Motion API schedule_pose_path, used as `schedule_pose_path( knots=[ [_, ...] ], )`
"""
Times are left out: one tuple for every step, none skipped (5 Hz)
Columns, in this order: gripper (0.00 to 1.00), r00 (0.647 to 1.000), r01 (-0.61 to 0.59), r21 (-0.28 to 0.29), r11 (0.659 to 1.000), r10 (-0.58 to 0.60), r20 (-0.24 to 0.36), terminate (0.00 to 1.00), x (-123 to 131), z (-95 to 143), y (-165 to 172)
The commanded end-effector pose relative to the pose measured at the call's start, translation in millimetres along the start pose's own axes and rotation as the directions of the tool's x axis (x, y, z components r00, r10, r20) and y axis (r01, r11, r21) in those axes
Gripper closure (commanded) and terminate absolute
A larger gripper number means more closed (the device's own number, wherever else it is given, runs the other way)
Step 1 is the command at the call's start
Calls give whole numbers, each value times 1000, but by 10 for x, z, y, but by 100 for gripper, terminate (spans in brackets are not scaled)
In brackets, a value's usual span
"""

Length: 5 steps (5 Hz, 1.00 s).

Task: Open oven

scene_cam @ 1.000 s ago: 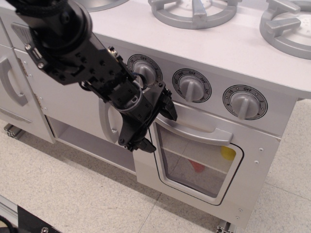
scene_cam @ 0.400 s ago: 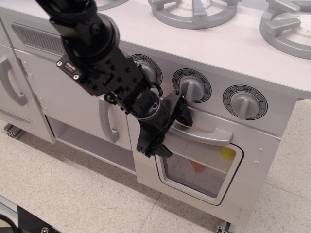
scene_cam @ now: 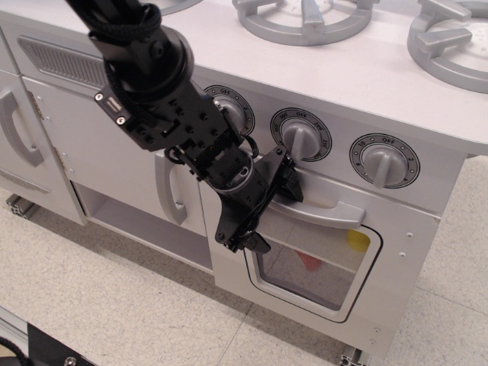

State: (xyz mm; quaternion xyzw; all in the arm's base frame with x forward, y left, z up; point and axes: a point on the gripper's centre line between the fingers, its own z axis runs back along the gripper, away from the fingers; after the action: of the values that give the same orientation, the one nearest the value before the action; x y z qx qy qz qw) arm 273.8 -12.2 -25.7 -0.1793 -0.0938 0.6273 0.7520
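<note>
Your gripper (scene_cam: 263, 206) has barely shifted, fingers spread wide astride the oven (scene_cam: 320, 259) handle's left end, gripping nothing; door shut

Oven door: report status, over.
Tool open, fingers straddling left end of the oven handle, no clamp seen. Oven door shut, red and yellow items behind window. Nothing blocking the door.

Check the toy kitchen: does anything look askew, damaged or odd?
Nothing stands out. The oven door sits shut and square, its three knobs intact; the claw is open at the handle.
</note>
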Motion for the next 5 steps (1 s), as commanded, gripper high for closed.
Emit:
schedule_pose_path(
  knots=[
    [0,991,132,23,991,-132,33,0,19,519,294],
    [0,983,179,49,983,-181,27,0,38,744,307],
    [0,968,241,132,961,-247,31,0,42,958,204],
    [0,937,299,175,938,-324,133,0,109,1013,40],
    [0,835,456,277,845,-514,194,0,275,879,-103]
  ],
)
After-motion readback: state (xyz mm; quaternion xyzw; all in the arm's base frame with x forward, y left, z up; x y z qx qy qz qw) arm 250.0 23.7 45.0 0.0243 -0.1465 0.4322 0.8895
